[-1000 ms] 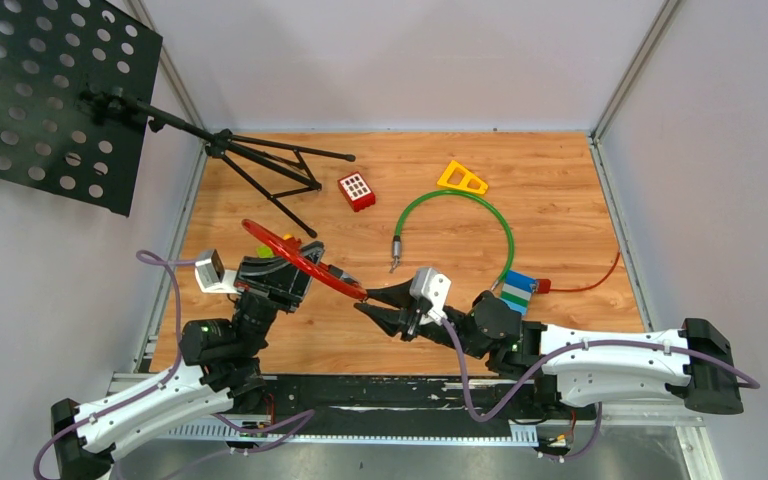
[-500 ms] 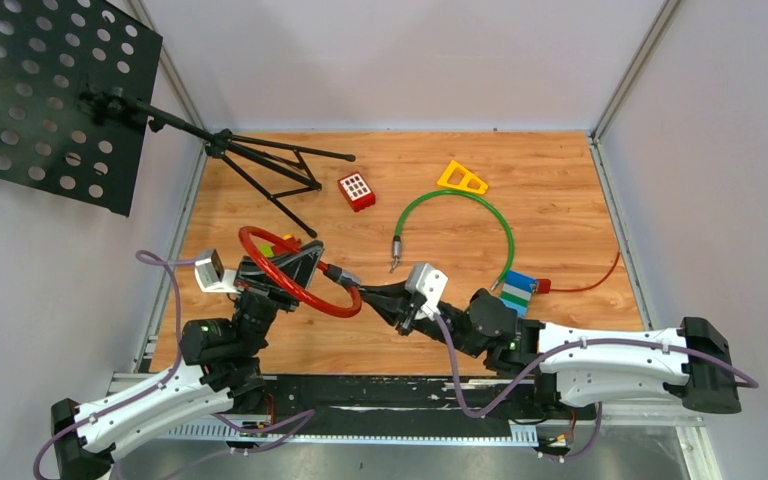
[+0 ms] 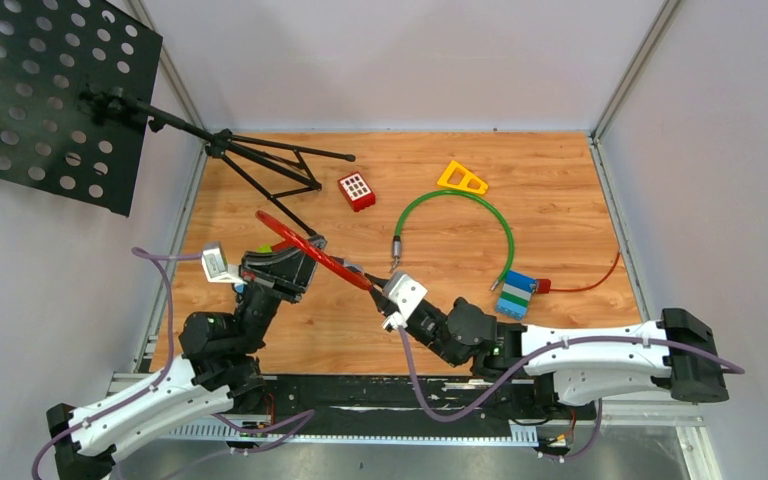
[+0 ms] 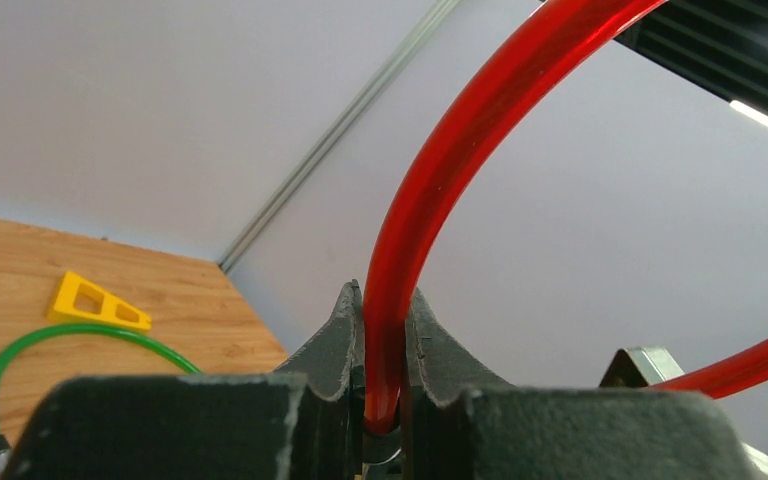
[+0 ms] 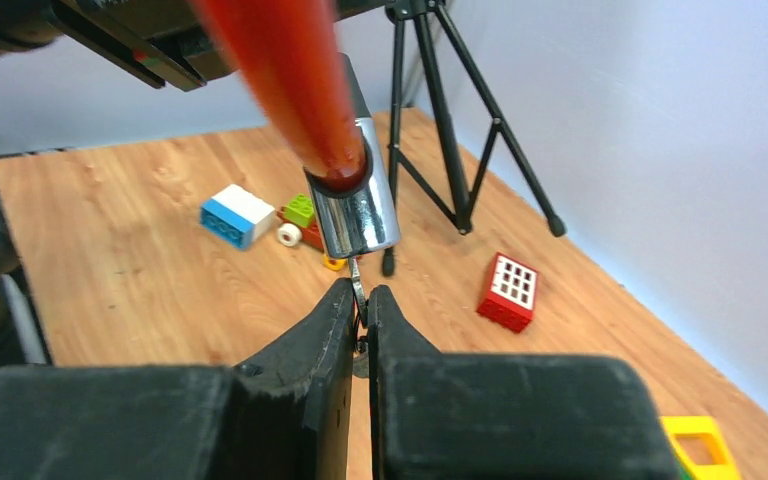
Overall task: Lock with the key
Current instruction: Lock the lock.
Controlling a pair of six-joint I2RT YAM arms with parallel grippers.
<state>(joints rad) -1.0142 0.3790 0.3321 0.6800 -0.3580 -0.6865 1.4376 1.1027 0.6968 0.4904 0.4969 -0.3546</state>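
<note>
- The right gripper is clenched: in the right wrist view its two black fingers stand almost together at the lower centre, pinching a thin metal key.
- The key's upper end goes up into the underside of the silver lock barrel, which hangs just above the fingertips.
- That barrel caps one end of the red cable lock, which runs up and out of the frame at the upper left.
- The left gripper is clamped on the same red cable. In the left wrist view the cable sits between the two finger pads at the lower centre and arcs up to the upper right.
- In the top view the red cable lock stretches between the left gripper and the right gripper, left of centre, raised off the wooden table.
- A green cable loop lies on the table above and to the right of the right gripper.
- A yellow triangular block lies just above the loop, and a red block with white squares lies to its left.
- A blue, green and white block lies at the right, with a thin red cord beside it.
- A black music stand fills the upper left, its tripod legs resting on the table.
</note>
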